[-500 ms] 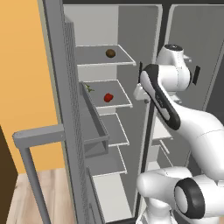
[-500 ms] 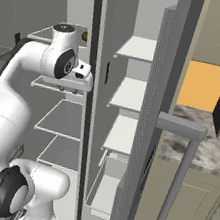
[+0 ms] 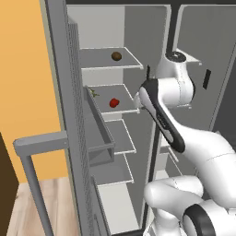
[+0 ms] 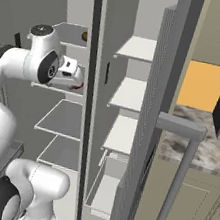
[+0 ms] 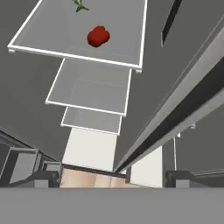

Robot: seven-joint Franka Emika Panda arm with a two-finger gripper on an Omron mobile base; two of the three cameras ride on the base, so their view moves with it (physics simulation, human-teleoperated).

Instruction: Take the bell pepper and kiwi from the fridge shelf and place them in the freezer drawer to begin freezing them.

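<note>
The red bell pepper (image 3: pixel 114 102) lies on the second shelf (image 3: pixel 126 109) of the open fridge. In the hand view the bell pepper (image 5: pixel 98 36) sits well ahead of my gripper (image 5: pixel 111 177), whose fingertips (image 5: pixel 40 177) stand wide apart with nothing between them. My hand (image 4: pixel 70 73) hovers just outside that shelf's front edge. The brown kiwi (image 3: pixel 116 56) rests on the shelf above, and the kiwi (image 4: pixel 84 36) also peeks past my wrist. A pale thin-walled box (image 4: pixel 107 195) at the foot of the right compartment looks like the freezer drawer.
A thin green-yellow item (image 3: pixel 94 93) lies at the back left of the pepper's shelf. The open left door (image 3: pixel 69 115) carries a dark grey bin (image 3: pixel 102 148). Bare shelves (image 5: pixel 89 92) step down below. A centre post (image 4: pixel 85 103) splits the compartments.
My arm has shifted slightly toward the left compartment. The pepper and kiwi lie where they were.
</note>
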